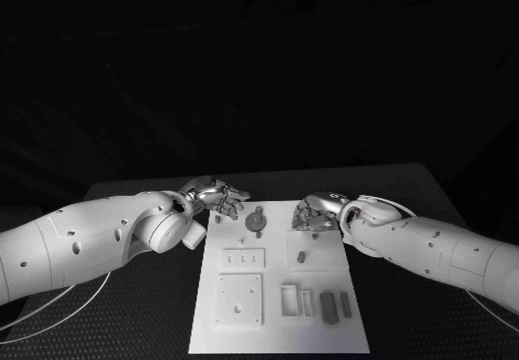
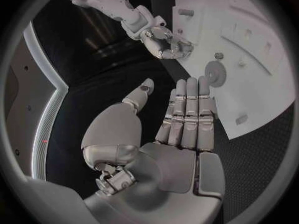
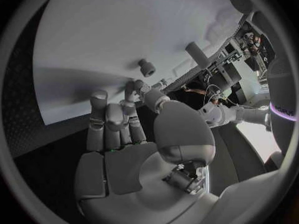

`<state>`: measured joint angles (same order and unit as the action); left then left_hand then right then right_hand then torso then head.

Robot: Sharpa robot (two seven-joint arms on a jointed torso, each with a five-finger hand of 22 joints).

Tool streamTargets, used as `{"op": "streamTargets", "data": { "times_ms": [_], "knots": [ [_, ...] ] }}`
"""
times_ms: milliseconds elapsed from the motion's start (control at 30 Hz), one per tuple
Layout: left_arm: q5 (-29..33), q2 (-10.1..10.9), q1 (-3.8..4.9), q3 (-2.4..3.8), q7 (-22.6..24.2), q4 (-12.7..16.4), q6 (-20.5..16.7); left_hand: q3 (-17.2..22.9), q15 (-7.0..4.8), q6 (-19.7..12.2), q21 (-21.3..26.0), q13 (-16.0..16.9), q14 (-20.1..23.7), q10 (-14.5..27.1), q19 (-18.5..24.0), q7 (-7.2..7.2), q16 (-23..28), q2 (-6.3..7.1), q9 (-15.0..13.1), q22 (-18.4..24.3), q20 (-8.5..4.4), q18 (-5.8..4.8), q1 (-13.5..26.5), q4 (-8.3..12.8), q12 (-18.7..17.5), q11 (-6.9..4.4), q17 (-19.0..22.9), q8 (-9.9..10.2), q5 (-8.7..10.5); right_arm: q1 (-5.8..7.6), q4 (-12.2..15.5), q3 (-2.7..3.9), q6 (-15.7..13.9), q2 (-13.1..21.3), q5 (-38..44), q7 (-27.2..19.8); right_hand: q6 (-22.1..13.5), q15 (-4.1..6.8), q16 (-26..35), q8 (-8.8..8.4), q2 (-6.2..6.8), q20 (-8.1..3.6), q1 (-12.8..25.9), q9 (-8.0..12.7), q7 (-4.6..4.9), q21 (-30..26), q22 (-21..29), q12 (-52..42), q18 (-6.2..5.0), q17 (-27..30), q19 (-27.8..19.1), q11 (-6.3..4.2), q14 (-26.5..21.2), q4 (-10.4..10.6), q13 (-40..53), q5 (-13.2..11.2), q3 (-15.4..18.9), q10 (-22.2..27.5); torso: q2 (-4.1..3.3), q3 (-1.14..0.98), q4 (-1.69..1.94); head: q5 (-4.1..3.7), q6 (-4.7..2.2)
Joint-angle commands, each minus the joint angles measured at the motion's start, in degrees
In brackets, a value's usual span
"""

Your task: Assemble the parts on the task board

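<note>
White task board (image 1: 279, 315) with grey parts (image 1: 328, 307) on a black table (image 1: 411, 315); silver hands, white arms

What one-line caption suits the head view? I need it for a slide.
The left hand hovers part open and the right is curled at the far end of the white task board, grey parts unassembled.

White arms (image 1: 97, 236); silver hands (image 1: 217, 196); cables (image 1: 49, 309).
</note>
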<state>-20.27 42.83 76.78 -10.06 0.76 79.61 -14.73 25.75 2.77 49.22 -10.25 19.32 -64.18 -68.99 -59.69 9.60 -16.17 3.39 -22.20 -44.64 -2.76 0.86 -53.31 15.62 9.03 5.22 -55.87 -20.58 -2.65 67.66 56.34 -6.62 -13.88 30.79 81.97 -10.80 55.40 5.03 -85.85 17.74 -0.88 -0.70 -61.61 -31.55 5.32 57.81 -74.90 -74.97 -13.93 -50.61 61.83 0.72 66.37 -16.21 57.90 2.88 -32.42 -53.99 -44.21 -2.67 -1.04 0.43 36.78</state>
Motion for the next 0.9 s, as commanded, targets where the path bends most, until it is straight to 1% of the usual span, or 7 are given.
{"op": "streamTargets", "data": {
  "times_ms": [33,133,267,500,633,767,900],
  "knots": [
    [0.4,-0.1,0.07,0.04,0.7,0.1,0.9,0.1,0.03,-0.2,0.3,0.1,0.3,0.4,0.3,0.14,0.2,-0.02,-0.1,-0.1,-0.11,0.77,-0.4,0.4,-0.2,0.07,-0.1,0.2,-0.16,-0.11,0.1,-0.04,-0.4,-0.1,-0.1,-0.4,2.0,0.49,-0.2,0.59,-0.98,-0.49,-0.2,-0.5,0.98,0.3,-1.1,-0.2,-1.07,0.1,0.1,-0.50,0.1,-0.3,-0.1,0.0,-0.1,0.1,0.03,0.03,0.04,-0.05,0.09],
    [0.4,-0.1,0.07,0.04,0.7,0.1,0.9,0.1,0.03,-0.2,0.3,0.1,0.3,0.4,0.3,0.15,0.2,-0.03,-0.1,-0.1,-0.11,0.76,-0.4,0.4,-0.2,0.07,-0.1,0.2,-0.16,-0.12,0.1,-0.04,-0.5,0.0,-1.2,-0.3,2.7,0.77,-0.2,1.16,-1.12,-0.53,-0.1,-1.1,0.62,0.4,-1.1,-0.2,-1.07,0.1,0.2,-0.82,0.2,-0.4,-0.1,0.0,0.0,-0.1,0.04,0.03,0.05,-0.10,0.09],
    [0.4,-0.1,0.07,0.04,0.6,0.1,1.0,0.1,0.04,-0.2,0.3,0.1,0.3,0.5,0.3,0.19,0.3,-0.02,-0.1,-0.1,-0.10,0.76,-0.4,0.4,-0.2,0.08,-0.1,0.2,-0.16,-0.14,0.3,-0.04,-0.4,0.0,-3.7,-0.2,3.3,1.08,-0.3,1.82,-0.86,-0.63,-0.1,-1.9,0.27,0.5,-1.1,-0.2,-1.07,0.1,0.2,-1.16,0.3,-0.5,-0.1,0.0,0.2,-0.3,0.04,0.01,-0.01,-0.11,0.21],
    [0.4,-0.1,0.07,0.04,0.7,0.1,0.9,0.1,0.04,-0.3,0.4,0.2,0.3,0.5,0.3,0.25,0.3,0.00,0.0,-0.1,-0.10,0.77,-0.4,0.4,-0.3,0.10,-0.2,0.2,-0.16,-0.14,0.4,-0.05,-1.2,0.2,-7.9,1.1,3.5,1.32,-0.4,2.29,-0.78,-0.74,-0.3,-2.8,0.04,0.5,-1.1,-0.3,-1.07,0.1,0.3,-1.40,0.3,-0.5,-0.1,0.0,0.2,-0.4,0.04,-0.03,-0.04,-0.12,0.29],
    [0.4,-0.1,0.07,0.04,1.3,0.0,0.9,0.1,0.04,-0.3,0.4,0.2,0.3,0.5,0.3,0.27,0.3,0.01,-0.1,-0.1,-0.11,0.78,-0.5,0.5,-0.2,0.09,-0.2,0.2,-0.17,-0.13,0.8,-0.04,-0.2,0.9,-12.9,1.7,3.5,1.39,-0.4,2.36,-0.79,-0.79,-0.4,-3.0,0.00,0.6,-1.1,-0.3,-1.07,0.1,0.3,-1.44,0.4,-0.5,0.0,0.0,0.2,-0.5,0.07,-0.02,-0.02,-0.18,0.19],
    [-1.4,0.0,0.07,0.04,3.5,-0.1,-0.4,0.5,0.00,0.1,0.4,0.5,0.2,0.4,0.3,0.21,0.4,0.05,-0.2,-0.2,-0.14,0.83,-1.5,0.9,-0.2,0.02,-0.3,0.0,-0.17,0.00,1.9,0.10,2.0,1.9,-18.0,2.0,3.4,1.44,-0.4,2.38,-0.86,-0.82,-0.4,-3.1,-0.01,0.6,-1.1,-0.3,-1.07,0.1,0.4,-1.47,0.4,-0.5,0.0,0.0,0.1,-0.5,0.09,-0.03,-0.03,-0.10,-0.06],
    [-7.1,0.0,0.05,0.04,7.2,-0.3,-2.1,1.2,-0.02,1.0,0.4,0.9,0.0,0.4,0.2,-0.05,0.6,0.52,-0.5,-0.4,-0.13,0.80,-4.2,0.9,-0.1,-0.03,-0.6,-0.6,-0.19,1.25,2.4,0.45,6.8,2.6,-23.5,2.4,3.3,1.48,-0.4,2.38,-0.96,-0.85,-0.5,-3.2,0.00,0.6,-1.1,-0.3,-1.07,0.1,0.4,-1.49,0.4,-0.5,0.0,0.0,0.1,-0.5,0.14,-0.03,-0.13,0.02,-0.67]
  ]
}}
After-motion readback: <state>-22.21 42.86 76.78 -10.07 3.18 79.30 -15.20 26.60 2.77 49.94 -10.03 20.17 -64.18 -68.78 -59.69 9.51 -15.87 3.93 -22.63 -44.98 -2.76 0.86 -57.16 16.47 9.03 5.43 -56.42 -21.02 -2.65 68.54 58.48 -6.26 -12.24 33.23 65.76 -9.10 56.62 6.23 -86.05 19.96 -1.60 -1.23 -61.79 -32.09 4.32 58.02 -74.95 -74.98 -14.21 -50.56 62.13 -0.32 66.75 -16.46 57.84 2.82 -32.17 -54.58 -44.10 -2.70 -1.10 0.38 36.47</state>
